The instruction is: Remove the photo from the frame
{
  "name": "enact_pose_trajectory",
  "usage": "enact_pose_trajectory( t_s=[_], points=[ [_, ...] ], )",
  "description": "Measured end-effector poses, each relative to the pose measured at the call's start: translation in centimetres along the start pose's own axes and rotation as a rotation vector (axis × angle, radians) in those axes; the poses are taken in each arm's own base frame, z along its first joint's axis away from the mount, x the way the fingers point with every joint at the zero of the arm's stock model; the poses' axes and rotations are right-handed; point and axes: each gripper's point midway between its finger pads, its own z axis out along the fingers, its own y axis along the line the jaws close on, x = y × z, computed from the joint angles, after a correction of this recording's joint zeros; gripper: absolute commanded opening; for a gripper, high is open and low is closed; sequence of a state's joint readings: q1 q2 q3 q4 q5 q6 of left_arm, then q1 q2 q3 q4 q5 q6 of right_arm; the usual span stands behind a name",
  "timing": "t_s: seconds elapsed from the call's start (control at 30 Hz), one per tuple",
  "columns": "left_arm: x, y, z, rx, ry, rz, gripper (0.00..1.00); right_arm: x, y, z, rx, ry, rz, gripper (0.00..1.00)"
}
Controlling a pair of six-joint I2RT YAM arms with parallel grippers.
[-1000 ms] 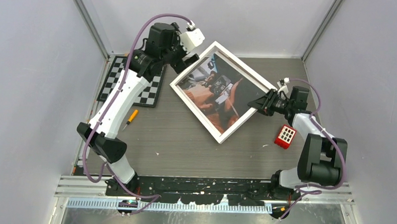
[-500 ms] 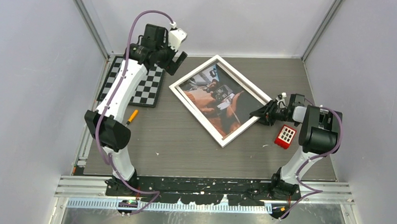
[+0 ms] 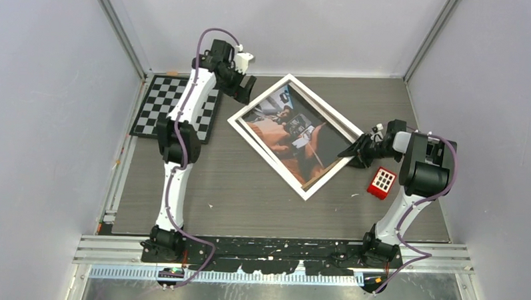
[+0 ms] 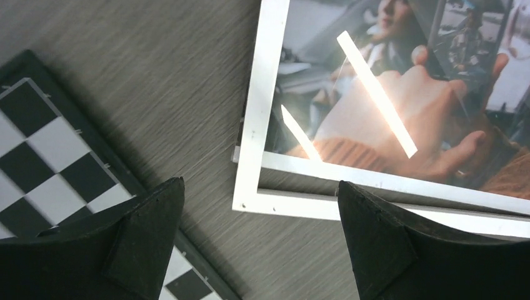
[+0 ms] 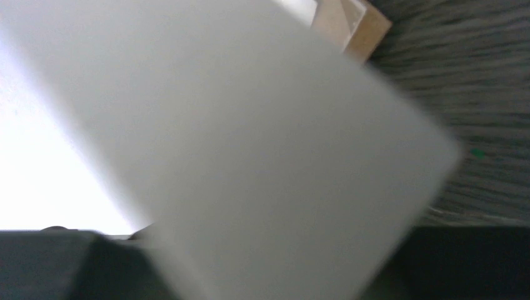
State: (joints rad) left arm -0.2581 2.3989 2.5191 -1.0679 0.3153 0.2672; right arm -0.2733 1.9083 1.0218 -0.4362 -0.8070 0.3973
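Top view, frame: we see the frame lying face up and set diagonally, with its long axis running from far left to near right. One corner points at the back wall.
Top view, photo: the photo sits inside the frame, print side up, with its long side along the frame's.
Top view, left gripper: the left gripper hangs over the frame's far-left edge.
Top view, right gripper: the right gripper is at the frame's right corner. We cannot tell whether its jaws are clamped there.
Top view, surroundings: a checkerboard lies left of the frame, and a red block with white squares lies to its right. The table is dark grey wood grain, and the walls are pale lilac-grey.
Left wrist view: the jaws stand wide apart above the frame's corner with nothing between them. Glare streaks cross the photo, and the checkerboard's corner lies beside the frame without touching it.
Right wrist view: a blurred white surface fills most of the view. We see a pale wood corner at the top and table grain beyond it. The jaws are unreadable here.
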Motion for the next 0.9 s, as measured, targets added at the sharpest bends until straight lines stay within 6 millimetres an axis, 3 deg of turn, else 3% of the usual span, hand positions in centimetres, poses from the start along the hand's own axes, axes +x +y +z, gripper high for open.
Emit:
enact_pose_trajectory(
  t_s=[0.07,0.13,0.37,0.6,0.7,0.9],
  points=[
    [1.0,0.1,1.7,0.024,0.02,-0.017,0.94,-0.1,-0.1,-0.2,0.021,-0.002,0.018,0.58],
    [1.3,0.4,3.3,0.037,0.018,-0.029,0.94,-0.4,0.2,-0.4,0.025,-0.005,0.03,0.61],
    [0.4,1.3,7.9,0.051,-0.067,-0.069,0.95,-1.1,0.5,-1.2,0.076,-0.028,0.056,0.83],
    [1.7,1.6,13.1,0.087,-0.087,-0.153,0.91,-1.4,-0.1,-2.0,0.156,-0.051,0.088,0.88],
    [0.6,1.6,13.5,0.096,-0.131,-0.17,0.84,-1.3,-0.4,-2.2,0.188,-0.059,0.109,0.89],
    [1.1,0.2,13.7,0.158,-0.114,-0.196,0.7,-1.3,-0.6,-2.3,0.213,-0.068,0.131,0.89]
  ],
)
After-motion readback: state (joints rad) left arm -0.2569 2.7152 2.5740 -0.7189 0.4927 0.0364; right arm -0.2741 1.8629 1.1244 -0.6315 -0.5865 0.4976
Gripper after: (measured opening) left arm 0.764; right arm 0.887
